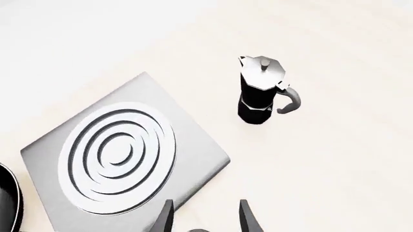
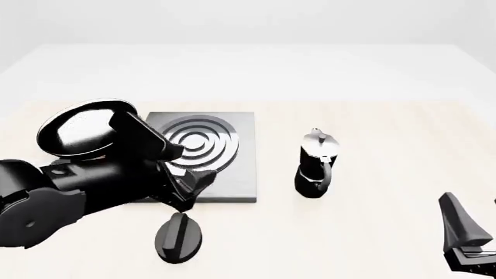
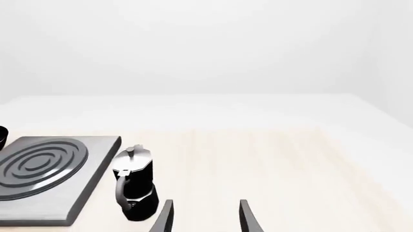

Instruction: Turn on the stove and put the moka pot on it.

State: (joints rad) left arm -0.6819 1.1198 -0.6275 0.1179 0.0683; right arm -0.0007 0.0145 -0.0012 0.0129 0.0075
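The stove (image 2: pixel 232 180) is a flat grey slab with a silver ring burner, left of the table's middle; it also shows in the left wrist view (image 1: pixel 187 145) and the right wrist view (image 3: pixel 84 193). Its black oval knob (image 2: pixel 180 235) lies on the table just in front of it. The moka pot (image 2: pixel 316 165) stands upright on the table to the right of the stove, apart from it, and shows in both wrist views (image 1: pixel 260 92) (image 3: pixel 135 186). My left gripper (image 2: pixel 197 183) is open and empty above the stove's front edge (image 1: pixel 205 220). My right gripper (image 2: pixel 477 226) is open and empty at the near right (image 3: pixel 205 220).
A black frying pan (image 2: pixel 81 128) sits to the left of the stove, partly behind my left arm; its rim shows in the left wrist view (image 1: pixel 7 198). Bare light wooden table lies right of the moka pot.
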